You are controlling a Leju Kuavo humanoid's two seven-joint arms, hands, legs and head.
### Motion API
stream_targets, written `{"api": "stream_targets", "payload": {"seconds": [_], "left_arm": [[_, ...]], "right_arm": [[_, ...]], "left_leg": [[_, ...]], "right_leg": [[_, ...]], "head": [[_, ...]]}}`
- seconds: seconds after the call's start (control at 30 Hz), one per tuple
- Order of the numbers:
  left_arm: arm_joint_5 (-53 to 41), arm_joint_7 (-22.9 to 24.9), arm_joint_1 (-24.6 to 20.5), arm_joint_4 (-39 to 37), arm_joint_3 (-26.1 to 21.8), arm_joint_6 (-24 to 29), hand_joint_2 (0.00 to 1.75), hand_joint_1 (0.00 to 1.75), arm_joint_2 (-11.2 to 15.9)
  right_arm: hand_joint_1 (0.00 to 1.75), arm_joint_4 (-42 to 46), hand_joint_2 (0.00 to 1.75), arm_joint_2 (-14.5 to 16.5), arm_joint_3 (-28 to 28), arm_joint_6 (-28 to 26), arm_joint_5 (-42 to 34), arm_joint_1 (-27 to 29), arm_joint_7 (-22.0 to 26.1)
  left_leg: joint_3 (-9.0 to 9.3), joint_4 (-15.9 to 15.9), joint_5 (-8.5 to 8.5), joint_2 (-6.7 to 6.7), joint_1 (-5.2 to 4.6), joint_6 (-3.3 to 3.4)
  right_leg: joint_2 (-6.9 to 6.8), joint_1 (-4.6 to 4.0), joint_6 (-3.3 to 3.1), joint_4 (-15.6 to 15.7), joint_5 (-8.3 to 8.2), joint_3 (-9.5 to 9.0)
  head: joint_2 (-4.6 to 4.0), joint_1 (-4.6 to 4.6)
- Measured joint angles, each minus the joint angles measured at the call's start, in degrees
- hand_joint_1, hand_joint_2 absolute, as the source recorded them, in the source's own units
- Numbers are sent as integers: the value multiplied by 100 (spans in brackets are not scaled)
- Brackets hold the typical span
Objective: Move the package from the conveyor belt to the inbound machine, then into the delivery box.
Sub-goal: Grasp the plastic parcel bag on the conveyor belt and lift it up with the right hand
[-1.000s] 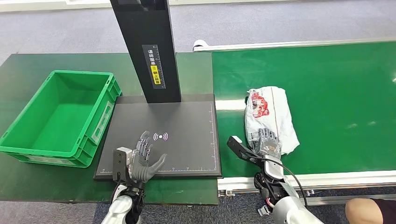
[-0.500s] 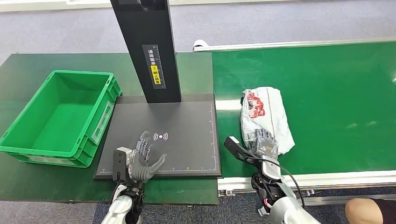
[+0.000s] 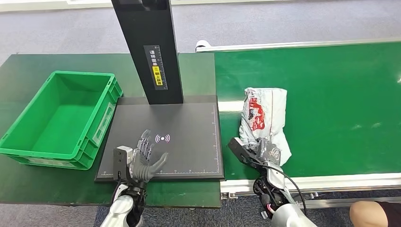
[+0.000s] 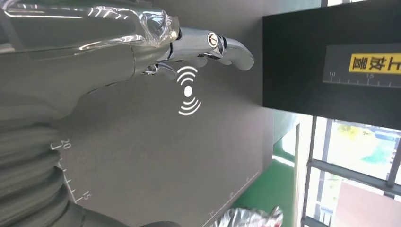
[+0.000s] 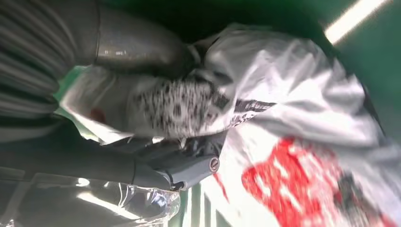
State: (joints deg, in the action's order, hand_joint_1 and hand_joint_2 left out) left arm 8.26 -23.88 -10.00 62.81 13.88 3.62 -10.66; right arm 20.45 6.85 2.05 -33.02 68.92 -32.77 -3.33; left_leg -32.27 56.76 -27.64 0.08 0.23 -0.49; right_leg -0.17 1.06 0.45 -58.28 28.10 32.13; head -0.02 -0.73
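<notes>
A green delivery box [image 3: 56,118] sits at the left end of the green bench [image 3: 28,66], its right wall just beside the left edge of the inbound machine's black scanning plate [image 3: 189,123]. A black column [image 3: 149,47] with a yellow-and-white label stands at the plate's far edge. The left hand [image 3: 144,161] hovers over the plate's near-left corner, close to the white signal mark [image 3: 162,138], with its fingers [image 4: 227,45] spread apart and holding nothing; the left wrist view shows them stretched out above the mark.

To the right of the plate runs the green conveyor belt [image 3: 340,94]. The package [image 3: 262,116], a crinkled white plastic bag with red print, lies on the belt near its left end, with its near end toward the belt's near edge. The right hand [image 3: 267,151] grips that near end; in the right wrist view the thumb [image 5: 142,47] presses on one side of the bunched plastic and the darker fingers [image 5: 189,165] close on the other. At the bottom right corner of the head view a small part of a person [image 3: 373,213] shows beyond the belt's near rail.
</notes>
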Motion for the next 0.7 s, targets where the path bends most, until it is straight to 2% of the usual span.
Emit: {"api": "stream_targets", "payload": {"seconds": [0.1,0.27,0.37,0.43,0.5,0.6,0.7], "left_arm": [[-37,9,0,7,-25,16,175,0,-9],[-97,3,1,7,-81,16,175,0,-31],[-132,-39,20,17,-111,51,175,0,-31],[-166,-84,69,61,-161,122,175,0,-27],[-202,-137,151,148,-244,210,175,0,-21],[-305,-239,309,366,-430,316,175,0,0],[-416,-324,442,611,-659,361,175,0,32]], "right_arm": [[175,146,175,-1,-200,-227,-455,30,333],[175,375,175,-34,-415,-252,-903,75,565],[175,583,175,-33,-574,-362,-1523,173,1143],[175,981,175,-16,-630,-495,-1874,343,1512],[175,1713,175,10,-601,-469,-2023,622,1596],[175,3233,175,34,-356,24,-2093,1113,1402],[175,4407,175,22,119,976,-2539,1352,1302]], "left_leg": [[-1,0,0,0,0,0],[-1,0,0,0,0,0],[-2,0,0,0,0,0],[-4,0,0,-1,0,0],[-9,0,0,-3,0,0],[-17,-2,-1,1,0,-1],[-18,-4,-2,13,1,-1]], "right_leg": [[0,0,0,0,0,1],[0,0,0,0,0,1],[0,0,0,0,0,1],[0,0,0,0,0,2],[-1,0,0,-1,1,5],[0,-1,0,-1,2,13],[7,-2,-1,-1,2,18]], "head": [[-1,0],[0,0],[1,0],[0,1],[0,-1],[0,1],[0,1]]}}
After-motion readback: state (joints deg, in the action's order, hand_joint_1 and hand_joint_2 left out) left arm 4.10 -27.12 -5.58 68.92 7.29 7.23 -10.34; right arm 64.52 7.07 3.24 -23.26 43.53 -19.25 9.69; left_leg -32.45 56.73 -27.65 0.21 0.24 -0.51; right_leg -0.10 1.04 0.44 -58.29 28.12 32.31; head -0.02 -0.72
